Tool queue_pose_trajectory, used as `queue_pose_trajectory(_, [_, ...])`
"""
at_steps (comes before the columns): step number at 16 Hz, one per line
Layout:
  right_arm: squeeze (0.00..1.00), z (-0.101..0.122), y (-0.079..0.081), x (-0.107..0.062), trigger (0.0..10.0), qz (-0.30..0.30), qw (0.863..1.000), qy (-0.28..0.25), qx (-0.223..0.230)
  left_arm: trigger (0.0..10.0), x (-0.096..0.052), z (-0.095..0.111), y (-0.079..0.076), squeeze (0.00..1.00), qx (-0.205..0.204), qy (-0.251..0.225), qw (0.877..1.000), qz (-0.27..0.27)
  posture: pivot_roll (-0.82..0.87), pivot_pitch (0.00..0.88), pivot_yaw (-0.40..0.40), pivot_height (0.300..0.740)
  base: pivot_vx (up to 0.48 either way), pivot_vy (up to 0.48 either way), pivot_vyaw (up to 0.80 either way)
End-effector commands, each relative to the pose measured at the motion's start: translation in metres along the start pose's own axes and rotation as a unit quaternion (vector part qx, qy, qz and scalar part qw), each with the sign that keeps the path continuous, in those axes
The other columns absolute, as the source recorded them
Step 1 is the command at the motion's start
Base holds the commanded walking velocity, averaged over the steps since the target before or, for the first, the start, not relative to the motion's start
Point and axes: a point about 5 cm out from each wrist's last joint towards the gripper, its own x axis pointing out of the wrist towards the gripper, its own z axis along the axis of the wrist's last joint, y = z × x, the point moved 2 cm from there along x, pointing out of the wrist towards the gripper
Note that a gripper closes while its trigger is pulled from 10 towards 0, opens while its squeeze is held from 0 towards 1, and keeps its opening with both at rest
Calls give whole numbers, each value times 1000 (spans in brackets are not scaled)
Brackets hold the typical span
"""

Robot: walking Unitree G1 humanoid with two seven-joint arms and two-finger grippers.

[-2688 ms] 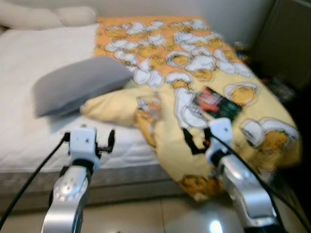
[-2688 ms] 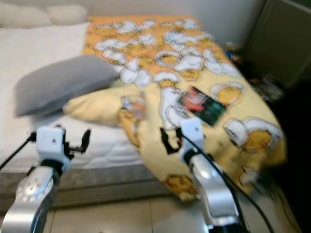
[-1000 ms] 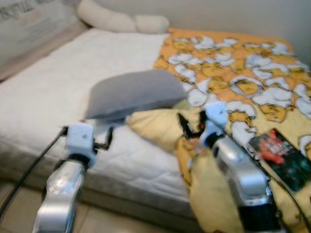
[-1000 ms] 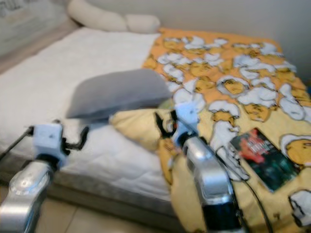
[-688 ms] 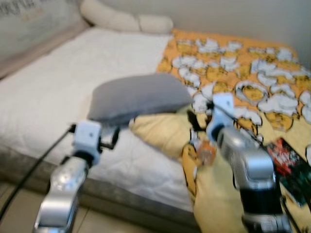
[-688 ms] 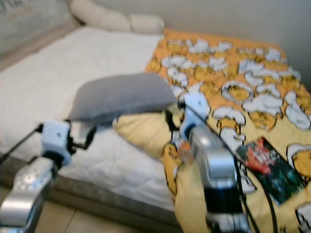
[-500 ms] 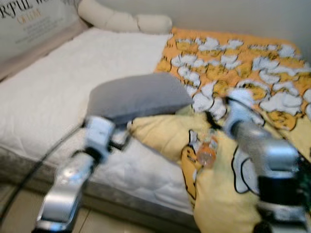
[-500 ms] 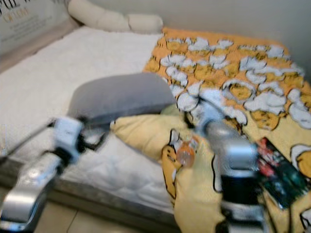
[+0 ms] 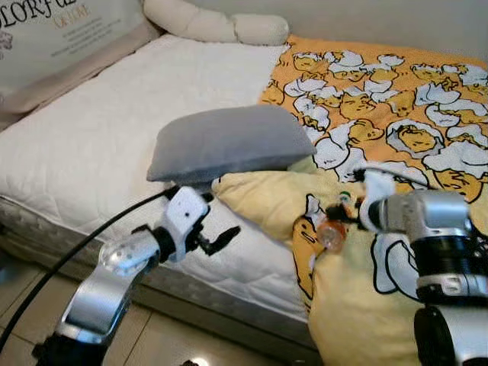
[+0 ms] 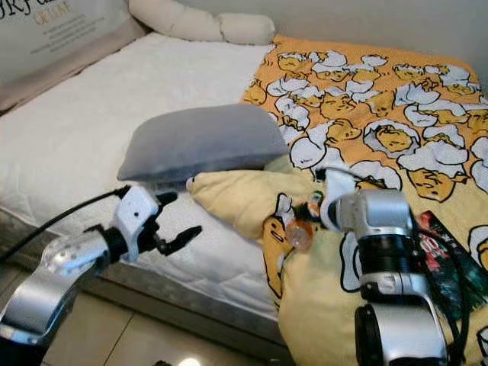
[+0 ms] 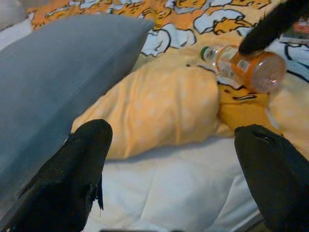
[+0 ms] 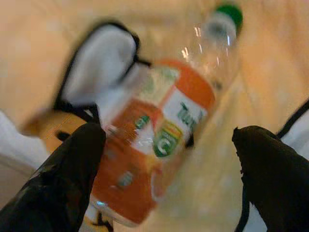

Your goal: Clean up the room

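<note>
Clear plastic bottle (image 12: pixel 164 140) (orange label, green cap) on soft yellow blanket (image 9: pixel 259 202); right gripper (image 12: pixel 169 169) spread around it, ungripped; left gripper (image 9: pixel 217 236) spread, empty, nearby.

Silver arms with white wrist blocks, black cables, and black-fingered left gripper (image 9: pixel 217 238).

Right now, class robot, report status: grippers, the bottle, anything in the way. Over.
Right gripper open, fingers straddling the orange bottle lying on the yellow duvet. Left gripper open, hovering at the mattress edge. Grey pillow beside, not blocking.
</note>
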Motion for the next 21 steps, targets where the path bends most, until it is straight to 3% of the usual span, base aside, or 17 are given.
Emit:
queue_pose_trajectory(1, [0, 6, -6, 1, 10000, -9, 1000, -1, 3, 10000, 2, 1, -2, 0, -3, 9, 1000, -23, -70, 48, 4, 740, 0, 0, 0])
queue_pose_trajectory(5, [0, -8, -4, 19, 10000, -12, 999, 44, 4, 10000, 3, -1, -5, 0, -7, 16, 998, -53, -77, 64, 12, 740, 0, 0, 0])
queue_pose_trajectory(6, [0, -12, -4, 27, 10000, -27, 998, 45, 21, 10000, 2, -1, -5, 0, -4, 20, 998, -56, -70, 68, 10, 740, 0, 0, 0])
queue_pose_trajectory(10, [0, -14, -5, 29, 10000, -16, 996, 47, 80, 10000, -3, -3, -3, 0, -2, 27, 998, -51, -62, 74, 6, 740, 0, 0, 0])
queue_pose_trajectory(11, [0, -14, -7, 31, 8627, -18, 995, 45, 89, 10000, -4, -4, -3, 0, 0, 28, 998, -51, -62, 74, 6, 740, 0, 0, 0])
queue_pose_trajectory(12, [0, -13, -7, 31, 4157, -18, 995, 44, 93, 10000, -4, -4, -3, 0, 0, 28, 998, -51, -63, 75, 11, 740, 0, 0, 0])
queue_pose_trajectory(15, [0, -8, -6, 27, 3098, -12, 994, 40, 102, 10000, -4, -3, -3, 0, 2, 28, 998, -54, -65, 76, 12, 740, 0, 0, 0])
queue_pose_trajectory(16, [0, -7, -5, 27, 1765, -7, 994, 39, 103, 10000, -4, -3, -4, 0, 1, 28, 998, -56, -69, 75, 12, 740, 0, 0, 0])
queue_pose_trajectory(18, [0, -5, -5, 26, 431, -7, 995, 32, 93, 10000, -3, -3, -6, 0, 0, 28, 998, -63, -71, 74, 13, 740, 0, 0, 0])
queue_pose_trajectory(21, [0, -8, -7, 25, 0, -4, 994, 37, 101, 10000, -3, -4, -8, 0, -5, 29, 997, -76, -76, 69, 12, 740, 0, 0, 0])
